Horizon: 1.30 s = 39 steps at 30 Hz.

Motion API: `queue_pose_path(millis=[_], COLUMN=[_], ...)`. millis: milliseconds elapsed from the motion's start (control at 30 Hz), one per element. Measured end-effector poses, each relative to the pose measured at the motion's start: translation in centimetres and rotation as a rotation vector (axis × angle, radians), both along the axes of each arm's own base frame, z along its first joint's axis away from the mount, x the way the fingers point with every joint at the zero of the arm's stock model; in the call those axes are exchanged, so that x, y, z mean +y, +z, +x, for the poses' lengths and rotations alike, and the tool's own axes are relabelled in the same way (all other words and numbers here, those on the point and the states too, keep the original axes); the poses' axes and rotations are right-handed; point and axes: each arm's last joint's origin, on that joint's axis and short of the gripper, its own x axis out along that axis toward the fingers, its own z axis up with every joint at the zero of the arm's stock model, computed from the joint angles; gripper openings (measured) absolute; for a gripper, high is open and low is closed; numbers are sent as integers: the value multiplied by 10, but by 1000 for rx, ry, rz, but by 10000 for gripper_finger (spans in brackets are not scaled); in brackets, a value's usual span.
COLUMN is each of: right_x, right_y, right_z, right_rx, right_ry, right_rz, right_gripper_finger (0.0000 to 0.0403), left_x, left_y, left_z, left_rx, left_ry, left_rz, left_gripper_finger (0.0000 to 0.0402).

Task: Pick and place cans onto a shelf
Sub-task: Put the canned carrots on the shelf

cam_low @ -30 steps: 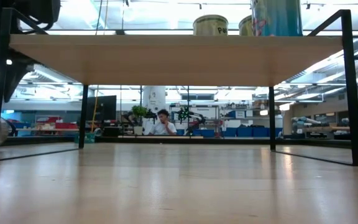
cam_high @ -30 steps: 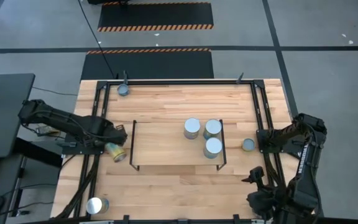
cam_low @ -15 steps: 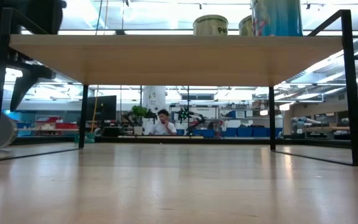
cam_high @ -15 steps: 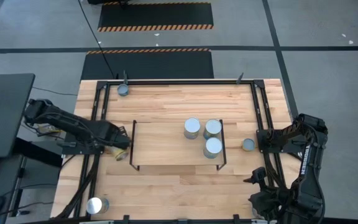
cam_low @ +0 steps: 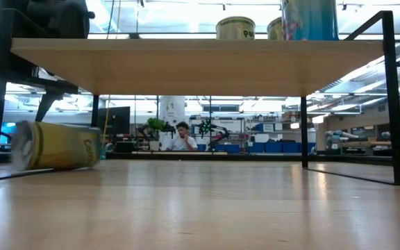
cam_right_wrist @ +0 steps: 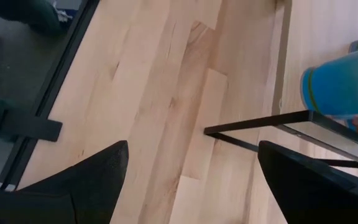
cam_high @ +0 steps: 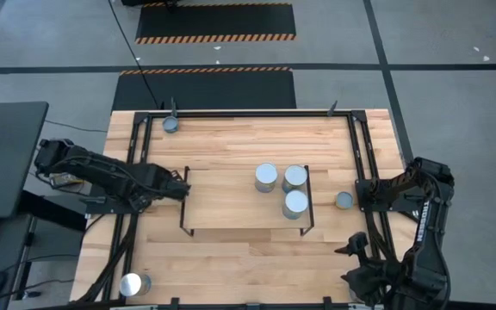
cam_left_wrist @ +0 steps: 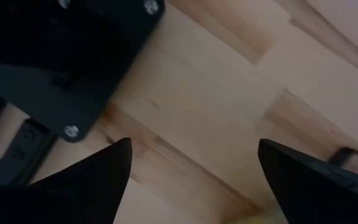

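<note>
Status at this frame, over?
Left gripper open at shelf's left end. Right gripper open, parked. Three cans on shelf; one can lying on its side by that end.

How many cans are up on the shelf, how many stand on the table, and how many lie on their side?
Cans on the shelf: 3
Cans standing on the table: 3
Can lying on its side by the left gripper: 1
Total: 7

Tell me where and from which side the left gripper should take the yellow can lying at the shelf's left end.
The yellow can lies on its side beside the shelf. Probably best to come from above, the left gripper closing across its round body at mid-length, since the ends face sideways.
</note>
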Motion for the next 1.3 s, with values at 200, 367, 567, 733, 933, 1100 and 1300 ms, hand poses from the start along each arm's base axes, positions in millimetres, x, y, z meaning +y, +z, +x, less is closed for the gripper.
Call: queue_pose_path(millis=[200, 367, 567, 733, 933, 1100, 1300], right_x=[-2, -2, -5, -10, -17, -19, -20], right_y=[-5, -5, 0, 8, 12, 14, 14], right_z=[-3, -2, 7, 13, 18, 18, 18], right_rx=[11, -1, 25, 34, 44, 79, 91], right_ry=[-4, -5, -40, -68, -121, -173, -243], right_rz=[-26, -24, 1, -8, 12, 67, 117], right_gripper_finger=[367, 367, 367, 367, 367, 367, 367], left_x=[5, 3, -6, -13, -16, -25, -43], left_y=[0, 3, 20, 31, 31, 38, 43], left_z=[4, 5, 14, 20, 16, 12, 0], left_rx=[-16, -9, -50, -87, -33, -65, -16], left_ry=[-92, -236, -512, -604, -702, -892, -1206], left_rz=[11, 10, 87, 184, 170, 206, 302], left_gripper_finger=[355, 355, 355, 355, 355, 355, 349])
